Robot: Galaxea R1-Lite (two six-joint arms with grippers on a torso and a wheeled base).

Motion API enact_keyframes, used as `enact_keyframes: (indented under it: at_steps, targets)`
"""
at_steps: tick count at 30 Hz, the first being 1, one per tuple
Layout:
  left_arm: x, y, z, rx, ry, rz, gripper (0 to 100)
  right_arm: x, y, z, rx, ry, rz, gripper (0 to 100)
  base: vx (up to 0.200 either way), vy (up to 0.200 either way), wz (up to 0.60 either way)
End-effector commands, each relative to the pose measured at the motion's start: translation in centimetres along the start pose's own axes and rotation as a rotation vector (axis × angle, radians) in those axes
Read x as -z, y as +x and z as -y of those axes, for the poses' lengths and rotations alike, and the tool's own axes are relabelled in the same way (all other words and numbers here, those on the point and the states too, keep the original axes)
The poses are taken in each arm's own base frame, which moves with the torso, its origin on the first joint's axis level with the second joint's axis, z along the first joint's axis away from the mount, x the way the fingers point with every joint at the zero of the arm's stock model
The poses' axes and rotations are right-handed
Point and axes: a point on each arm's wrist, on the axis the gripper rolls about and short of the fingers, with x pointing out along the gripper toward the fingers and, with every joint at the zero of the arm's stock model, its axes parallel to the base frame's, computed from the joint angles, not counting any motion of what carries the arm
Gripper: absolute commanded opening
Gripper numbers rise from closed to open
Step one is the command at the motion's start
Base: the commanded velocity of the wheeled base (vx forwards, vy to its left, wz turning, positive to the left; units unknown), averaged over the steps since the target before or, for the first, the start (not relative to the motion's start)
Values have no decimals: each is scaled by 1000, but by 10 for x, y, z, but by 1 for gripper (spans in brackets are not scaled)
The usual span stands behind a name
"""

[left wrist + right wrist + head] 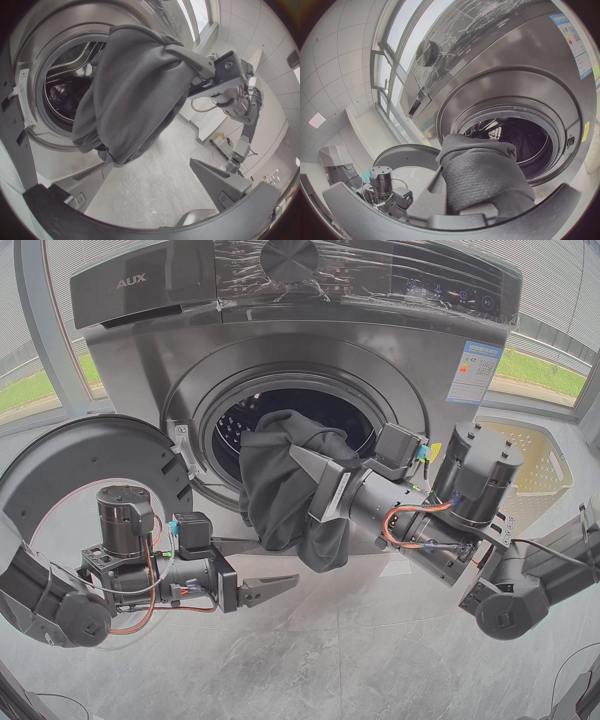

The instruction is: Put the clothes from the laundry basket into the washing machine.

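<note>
One dark garment [281, 502] hangs from your right gripper [302, 470], which is clenched on it at the washing machine's [350, 359] drum mouth. Your left gripper [274, 563] sits released, low beside the swung-out door [81, 452].

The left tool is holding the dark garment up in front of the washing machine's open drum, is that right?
No. The right tool holds the dark garment up in front of the washing machine's open drum, as the head view shows; the left tool is open and empty.
</note>
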Motion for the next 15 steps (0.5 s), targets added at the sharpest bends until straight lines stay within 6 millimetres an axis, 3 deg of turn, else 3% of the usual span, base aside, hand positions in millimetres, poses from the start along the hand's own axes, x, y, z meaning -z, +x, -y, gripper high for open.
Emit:
enact_keyframes:
  at_steps: [1, 15]
  targets:
    - [8, 16, -12, -21, -10, -8, 100, -1, -1, -2, -6, 1, 2, 0, 0, 0, 0]
    - [0, 34, -12, -34, -11, 37, 100, 2, -1, -5, -14, 3, -4, 0, 0, 0, 0]
